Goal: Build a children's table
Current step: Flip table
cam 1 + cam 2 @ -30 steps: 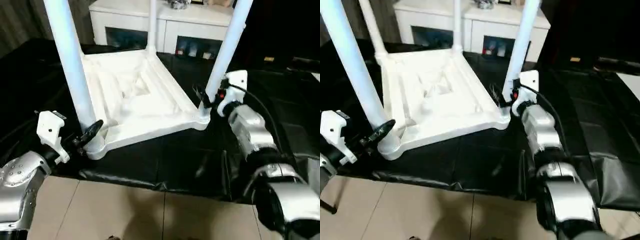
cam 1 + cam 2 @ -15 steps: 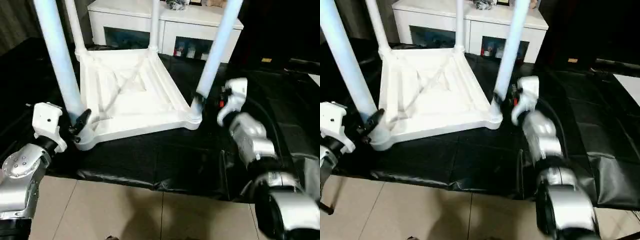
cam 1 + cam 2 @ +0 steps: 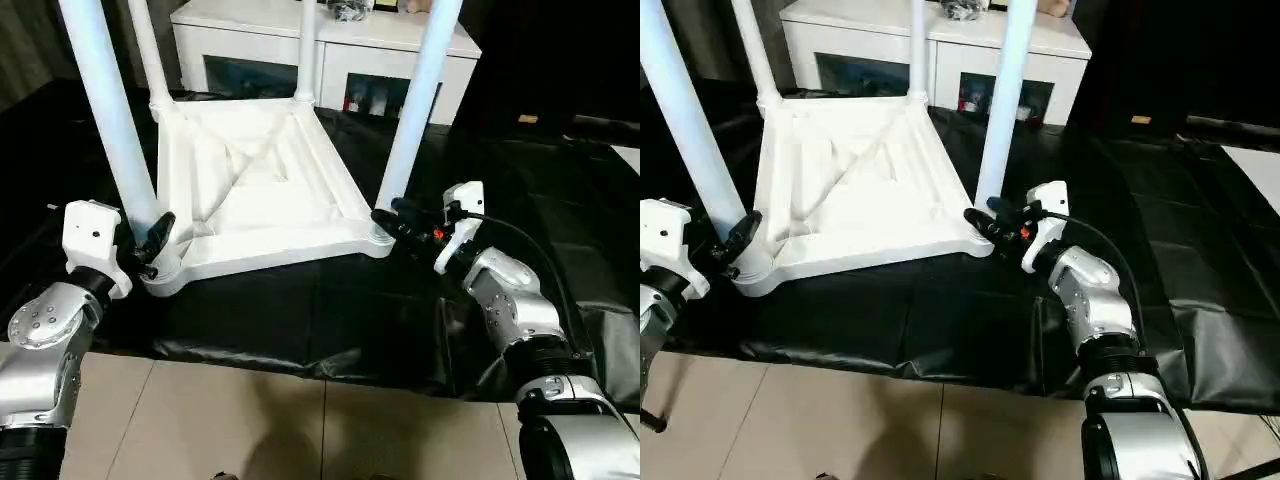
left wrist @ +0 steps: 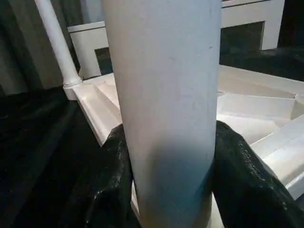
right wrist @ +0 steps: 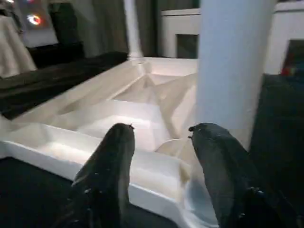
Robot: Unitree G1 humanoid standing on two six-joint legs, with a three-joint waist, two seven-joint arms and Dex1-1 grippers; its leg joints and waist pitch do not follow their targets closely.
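Observation:
The children's table lies upside down on black cloth, its ribbed white tabletop [image 3: 260, 190] facing up. Its white legs stand in the corner sockets, two near and two far. My left gripper [image 3: 150, 240] is shut on the base of the near-left leg [image 3: 105, 110]. In the left wrist view, black fingers [image 4: 114, 175] press both sides of that leg [image 4: 166, 95]. My right gripper [image 3: 980, 220] sits low at the near-right corner, beside the foot of the near-right leg [image 3: 415, 110]. It is closing, its fingers [image 5: 114, 161] still apart with nothing between them, and the leg [image 5: 232, 61] stands just beyond one fingertip.
A white cabinet [image 3: 330, 40] with glass doors stands close behind the table's far legs. The black cloth [image 3: 330, 310] ends in a rumpled front edge near my arms. Tan floor tiles [image 3: 250, 420] lie below that edge.
My right gripper has moved toward the near-right leg at the corner socket and narrowed its fingers. The left gripper keeps its hold. The camera has shifted.

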